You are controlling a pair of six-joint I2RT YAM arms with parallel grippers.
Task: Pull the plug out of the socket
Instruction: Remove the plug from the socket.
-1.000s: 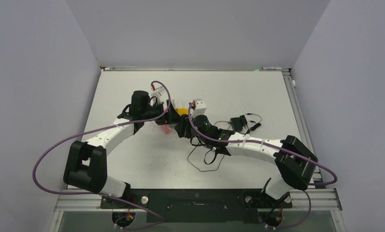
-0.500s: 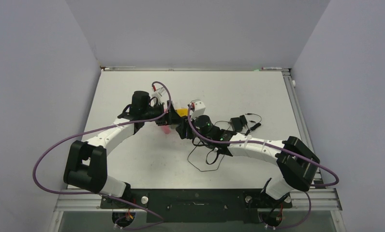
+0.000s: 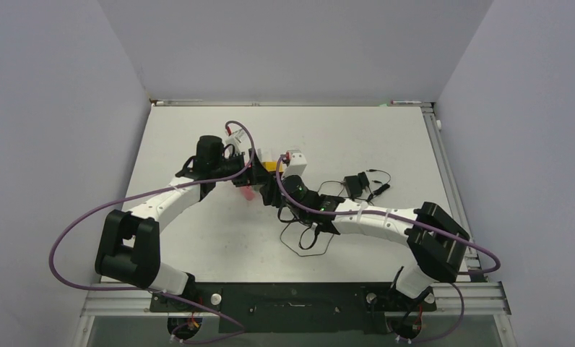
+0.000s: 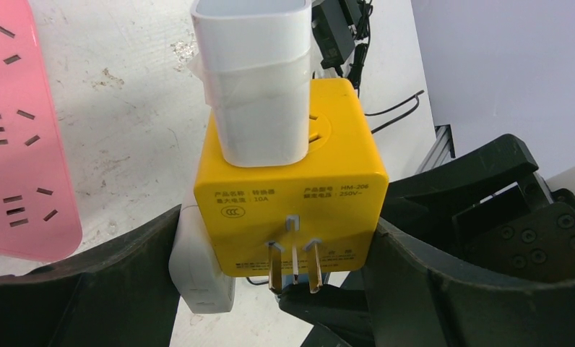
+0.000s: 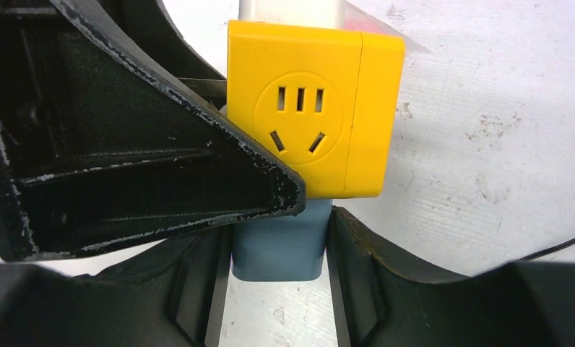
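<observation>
- Seen from above, the yellow socket cube (image 3: 271, 166) above the table (image 3: 386, 137) is mostly hidden.
- The left gripper (image 4: 281, 231) clamps it; the right gripper (image 5: 279, 231) pinches a blue-grey plug (image 5: 277, 253) seated in it.

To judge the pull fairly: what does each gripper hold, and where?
left gripper: yellow socket cube, by its sides; right gripper: blue-grey plug, by its sides.
</observation>
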